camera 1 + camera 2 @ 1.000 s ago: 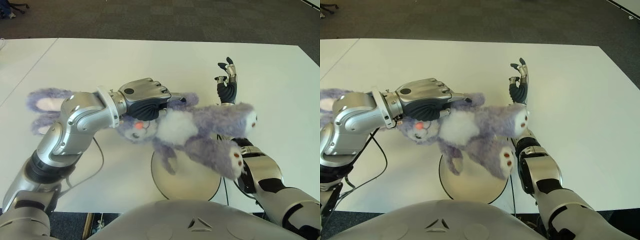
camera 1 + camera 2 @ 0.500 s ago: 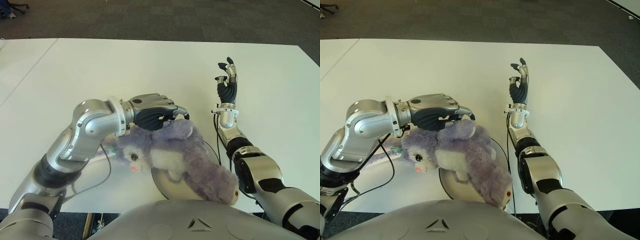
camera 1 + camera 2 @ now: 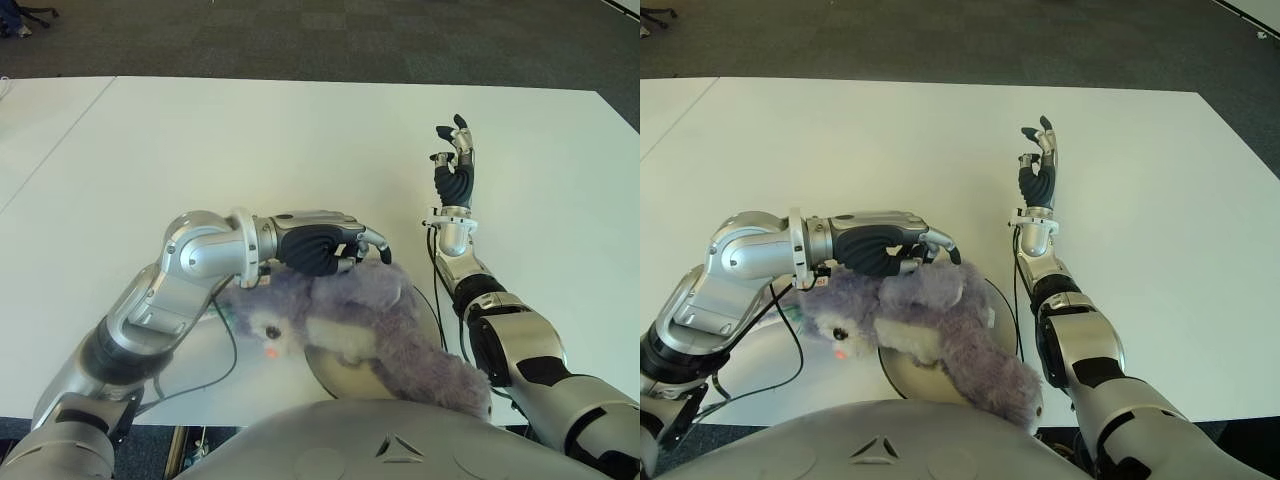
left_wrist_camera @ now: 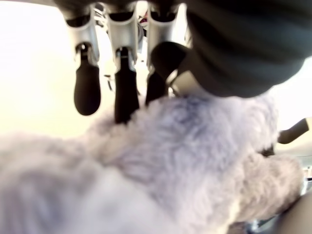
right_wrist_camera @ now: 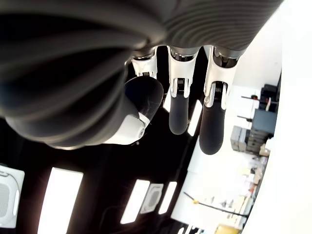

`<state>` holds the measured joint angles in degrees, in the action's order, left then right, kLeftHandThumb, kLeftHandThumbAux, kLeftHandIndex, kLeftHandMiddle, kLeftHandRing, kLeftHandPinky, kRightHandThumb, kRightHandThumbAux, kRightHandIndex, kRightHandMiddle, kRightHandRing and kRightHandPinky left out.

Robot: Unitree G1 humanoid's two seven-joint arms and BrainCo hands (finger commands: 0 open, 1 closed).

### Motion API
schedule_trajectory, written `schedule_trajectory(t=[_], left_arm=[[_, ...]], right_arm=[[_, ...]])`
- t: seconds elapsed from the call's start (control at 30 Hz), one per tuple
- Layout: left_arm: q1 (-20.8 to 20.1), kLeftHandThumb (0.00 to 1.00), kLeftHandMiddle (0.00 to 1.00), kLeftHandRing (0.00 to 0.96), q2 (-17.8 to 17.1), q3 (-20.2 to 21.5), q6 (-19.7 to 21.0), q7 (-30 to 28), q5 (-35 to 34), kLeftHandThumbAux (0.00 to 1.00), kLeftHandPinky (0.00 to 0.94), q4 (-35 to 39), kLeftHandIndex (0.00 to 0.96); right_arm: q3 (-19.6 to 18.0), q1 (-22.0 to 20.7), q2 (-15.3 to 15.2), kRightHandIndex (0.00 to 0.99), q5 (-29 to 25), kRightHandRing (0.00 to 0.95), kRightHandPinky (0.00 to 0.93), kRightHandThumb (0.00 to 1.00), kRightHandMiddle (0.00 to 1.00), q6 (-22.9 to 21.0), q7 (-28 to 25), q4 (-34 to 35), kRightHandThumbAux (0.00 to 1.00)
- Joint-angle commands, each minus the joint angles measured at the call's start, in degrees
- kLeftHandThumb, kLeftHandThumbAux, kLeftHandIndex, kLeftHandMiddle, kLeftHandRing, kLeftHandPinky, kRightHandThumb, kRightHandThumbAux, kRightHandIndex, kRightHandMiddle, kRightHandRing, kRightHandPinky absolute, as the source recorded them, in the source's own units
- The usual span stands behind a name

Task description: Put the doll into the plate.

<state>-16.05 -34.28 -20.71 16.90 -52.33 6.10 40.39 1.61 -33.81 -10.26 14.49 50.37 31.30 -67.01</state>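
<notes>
Clearly, from the left eye view, the release was what mattered: I judged my left hand (image 3: 318, 245) should lift straight up without snagging fur, since the fluffy lilac-grey plush rabbit doll (image 3: 350, 320) lay across the round cream plate (image 3: 345, 372) with its head hanging over the plate's left rim onto the white tabletop (image 3: 250, 140). A nudge toward the centre would have seated it better.

From the right eye view, my right hand (image 3: 1038, 160) stood upright, well apart to the right of the plate, fingers loosely extended, holding nothing.

At the left wrist view, my fingers (image 4: 87, 90) hung straight and parted over the doll, tips at the fur, not clamped.

At the right wrist view, that hand was relaxed and empty.

The doll looked soft and floppy, with a pale belly, dark eye and pink nose.
</notes>
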Motion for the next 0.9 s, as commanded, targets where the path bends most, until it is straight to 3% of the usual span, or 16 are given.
schedule_trajectory(t=[0.03,0.33,0.43,0.6,0.63,0.67,0.9], left_arm=[[3.6,0.851,0.546,0.822,1.0,0.7,4.9,-0.8,-7.1,0.667,0.801,2.1,0.399],[4.0,0.85,0.543,0.795,1.1,1.3,6.4,0.7,-9.0,0.668,0.777,2.3,0.398],[4.4,0.849,0.543,0.796,2.0,2.2,5.1,1.5,-10.1,0.668,0.802,1.7,0.398],[4.6,0.849,0.571,0.815,1.9,2.8,0.5,1.7,-9.4,0.662,0.821,-1.1,0.413],[4.7,0.754,0.738,0.818,2.0,2.8,0.1,1.9,-9.2,0.683,0.812,-1.1,0.431],[4.8,0.73,0.782,0.82,2.2,2.9,-1.1,2.5,-8.6,0.689,0.811,-1.7,0.435],[5.7,0.699,0.743,0.738,3.9,3.8,-9.4,7.6,-4.6,0.693,0.689,-5.9,0.424]], right_arm=[[2.3,15.4,4.2,0.264,2.5,0.2,0.414,1.0,0.032,-3.5,1.5,-8.1,0.739],[2.1,15.2,4.4,0.264,2.4,0.201,0.415,1.0,0.036,-3.5,1.7,-8.1,0.738],[2.1,15.3,4.5,0.261,2.4,0.207,0.415,1.0,0.037,-3.6,1.6,-8.1,0.738],[3.6,15.2,4.2,0.254,4.6,0.224,0.416,1.0,0.058,-3.8,5.4,-7.9,0.737],[3.9,15.2,4.2,0.253,4.9,0.228,0.415,1.0,0.06,-4.0,6.1,-7.9,0.736],[4.3,15.1,4.2,0.253,5.6,0.229,0.415,1.0,0.06,-4.3,7.6,-7.9,0.736],[5.8,14.7,4.4,0.249,7.6,0.25,0.413,1.0,0.059,-5.7,11.6,-8.1,0.734]])
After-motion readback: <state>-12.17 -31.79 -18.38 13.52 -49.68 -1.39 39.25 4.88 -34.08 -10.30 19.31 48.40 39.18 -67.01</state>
